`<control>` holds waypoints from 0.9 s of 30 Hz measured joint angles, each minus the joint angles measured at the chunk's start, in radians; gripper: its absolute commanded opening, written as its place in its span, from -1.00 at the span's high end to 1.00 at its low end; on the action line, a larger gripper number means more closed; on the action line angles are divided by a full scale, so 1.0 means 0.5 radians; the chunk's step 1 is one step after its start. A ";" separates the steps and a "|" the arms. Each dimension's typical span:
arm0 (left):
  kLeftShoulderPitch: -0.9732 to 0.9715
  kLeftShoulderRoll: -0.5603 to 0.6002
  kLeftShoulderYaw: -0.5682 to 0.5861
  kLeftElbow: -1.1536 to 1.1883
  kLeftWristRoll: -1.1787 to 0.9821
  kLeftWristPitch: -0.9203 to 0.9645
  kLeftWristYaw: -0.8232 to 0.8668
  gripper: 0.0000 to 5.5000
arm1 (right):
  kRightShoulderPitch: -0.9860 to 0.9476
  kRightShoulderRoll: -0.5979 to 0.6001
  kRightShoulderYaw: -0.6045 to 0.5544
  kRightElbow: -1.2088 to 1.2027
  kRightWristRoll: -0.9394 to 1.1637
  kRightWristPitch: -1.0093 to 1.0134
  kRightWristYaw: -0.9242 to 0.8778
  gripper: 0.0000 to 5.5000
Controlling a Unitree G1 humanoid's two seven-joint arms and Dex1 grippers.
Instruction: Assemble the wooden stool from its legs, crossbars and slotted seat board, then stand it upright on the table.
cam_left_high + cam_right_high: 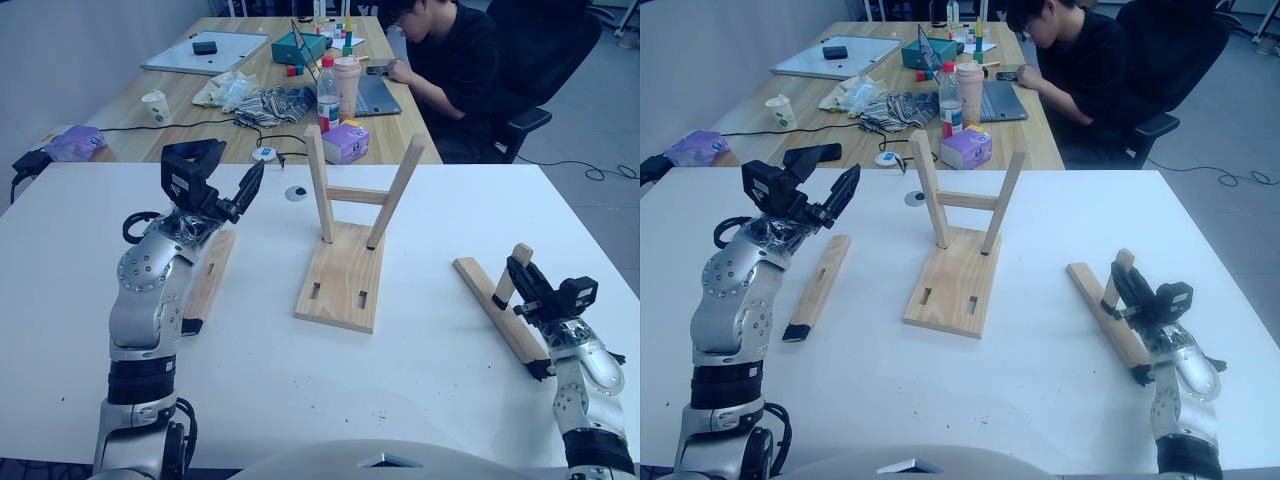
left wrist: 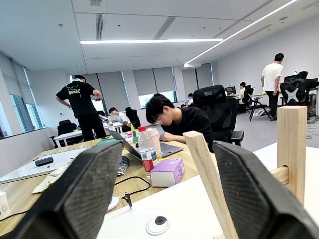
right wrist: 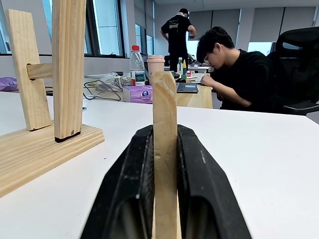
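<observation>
Right gripper (image 1: pixel 522 288) clamps crossbar (image 1: pixel 519 258) of right leg (image 1: pixel 490 305) by the table's (image 1: pixel 420 400) right edge, left gripper (image 1: pixel 228 170) gapes empty above loose leg (image 1: pixel 212 268); judged best to seat tenons squarely in mid-table seat board's (image 1: pixel 340 275) free slots.

The room is bright and evenly lit. Long ceiling light strips (image 2: pixel 149 41) glow white overhead in my left wrist view, and daylight comes through windows (image 2: pixel 157 85) along the far wall, which look washed out. The white table (image 1: pixel 430 390) looks evenly pale under this light. The seat board (image 1: pixel 340 275) and the loose leg (image 1: pixel 818 283) toward the table's left edge cast only thin, soft shadows. My wrist views stretch things near their edges.
</observation>
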 measured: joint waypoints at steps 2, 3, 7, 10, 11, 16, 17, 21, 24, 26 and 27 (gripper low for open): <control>0.000 0.000 0.000 0.001 0.000 0.000 0.000 -0.20 | -0.010 -0.002 -0.017 0.051 0.014 -0.048 0.055 0.85; 0.000 0.000 0.000 0.001 0.000 -0.001 0.000 -0.20 | -0.020 -0.004 -0.025 0.082 0.022 -0.074 0.080 0.85; 0.000 0.000 0.001 0.001 -0.001 -0.002 0.001 -0.20 | -0.111 -0.011 -0.062 0.307 0.030 -0.264 0.190 0.85; 0.001 0.000 0.001 0.001 -0.001 -0.003 0.001 -0.20 | -0.228 -0.091 -0.069 0.570 0.031 -0.407 0.229 0.85; 0.001 -0.001 0.000 0.001 -0.001 -0.003 0.001 -0.20 | -0.269 -0.124 -0.073 0.661 0.031 -0.447 0.229 0.85; 0.004 -0.003 0.001 0.001 -0.001 -0.004 0.002 -0.20 | -0.448 -0.275 -0.107 1.035 0.032 -0.494 0.217 0.85; 0.005 -0.003 0.001 0.001 -0.001 -0.004 0.002 -0.20 | -0.482 -0.308 -0.113 1.104 0.032 -0.494 0.223 0.85; 0.005 -0.003 0.000 0.001 -0.001 -0.004 0.002 -0.20 | -0.642 -0.314 -0.155 1.347 0.038 -0.489 0.251 0.85; 0.002 -0.002 -0.001 0.005 -0.002 -0.005 -0.003 -0.20 | -0.680 -0.308 -0.156 1.315 0.057 -0.355 0.263 0.85; 0.001 -0.002 -0.002 0.006 -0.002 -0.005 -0.005 -0.20 | -0.601 -0.295 -0.122 1.018 0.100 -0.157 0.195 0.85; 0.001 -0.002 -0.002 0.006 -0.002 -0.005 -0.005 -0.20 | -0.546 -0.295 -0.085 0.823 0.109 -0.006 0.144 0.85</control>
